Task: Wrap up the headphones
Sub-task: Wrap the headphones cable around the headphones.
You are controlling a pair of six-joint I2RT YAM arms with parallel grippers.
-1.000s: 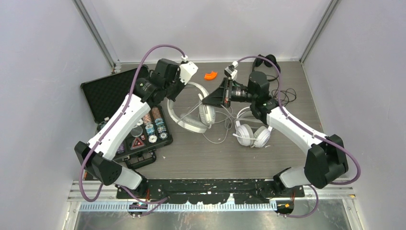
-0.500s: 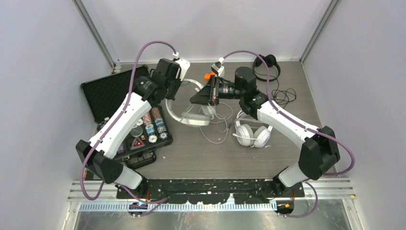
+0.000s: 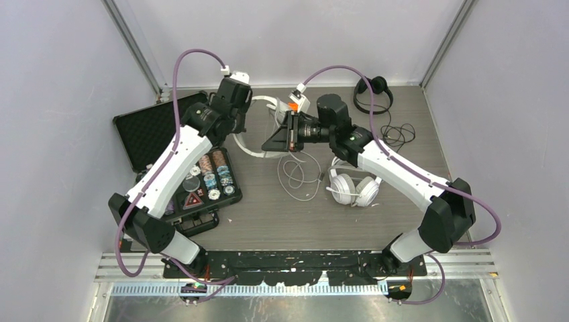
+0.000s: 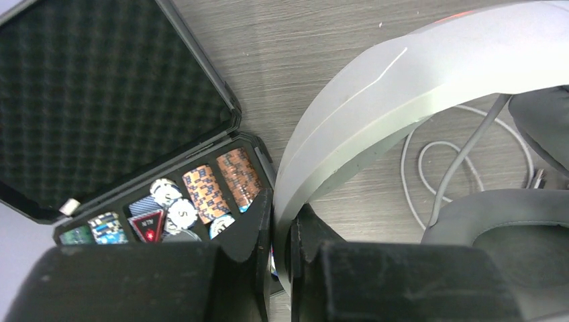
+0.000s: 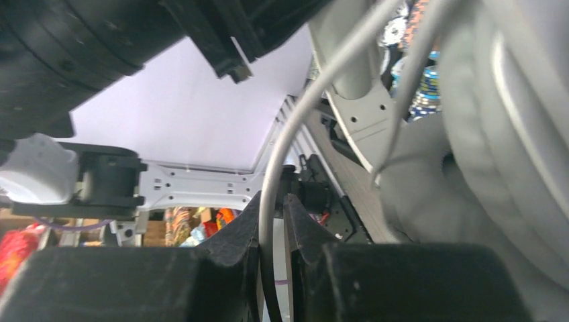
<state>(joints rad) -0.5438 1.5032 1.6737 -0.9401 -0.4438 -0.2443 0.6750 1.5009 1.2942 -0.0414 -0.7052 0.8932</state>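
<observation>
My left gripper point(image 4: 282, 228) is shut on the headband point(image 4: 376, 87) of the pale grey headphones point(image 3: 253, 151), which hang off the table at the back centre with a padded ear cup point(image 4: 510, 228) to the right. My right gripper point(image 5: 272, 215) is slightly open around their pale cable point(image 5: 295, 127), close beside the ear cup point(image 5: 496, 134). In the top view the left gripper point(image 3: 236, 131) and right gripper point(image 3: 272, 142) sit close together. Slack cable point(image 3: 298, 178) loops on the table below them. White headphones point(image 3: 352, 189) lie at centre right. Black headphones point(image 3: 372, 90) lie at the back right.
An open black case point(image 3: 144, 131) with poker chips point(image 3: 211, 178) lies at the left, just under the left arm. The black headset's thin cable point(image 3: 396, 134) is tangled at the right. An orange piece point(image 3: 293, 107) shows behind the right wrist. Walls enclose the table on three sides.
Both grippers have moved slightly left with the pale grey headphones, which were already off the table. The cable now trails in a narrower loop below the right gripper.
</observation>
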